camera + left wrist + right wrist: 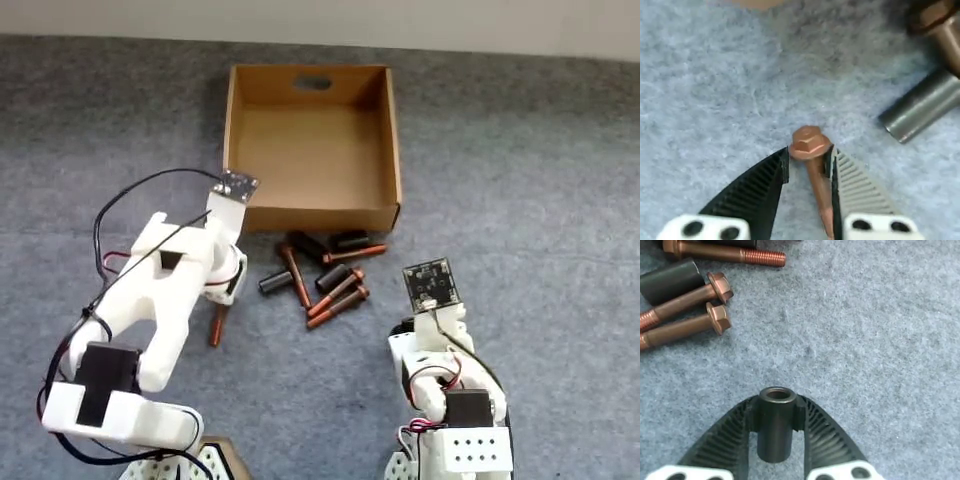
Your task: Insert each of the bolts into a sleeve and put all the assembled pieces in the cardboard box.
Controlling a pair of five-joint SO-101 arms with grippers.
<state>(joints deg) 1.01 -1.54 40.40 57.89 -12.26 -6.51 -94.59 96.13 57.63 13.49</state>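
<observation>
Left gripper (810, 161) is open around a bolt (810, 142), right gripper (775, 407) clamps a sleeve (775, 440). I'm at bolt pickup: next I close the left fingers on it, box (392, 140) at twelve o'clock.

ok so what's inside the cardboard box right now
The cardboard box shows just its bare brown floor, with nothing lying on it. The left arm's camera board covers the near left corner, so that bit is hidden.

Each bolt (810, 143) is copper-brown and each sleeve (775, 426) black. The cardboard box (312, 216) is tan; the counter (520, 180) is mottled grey-blue.
</observation>
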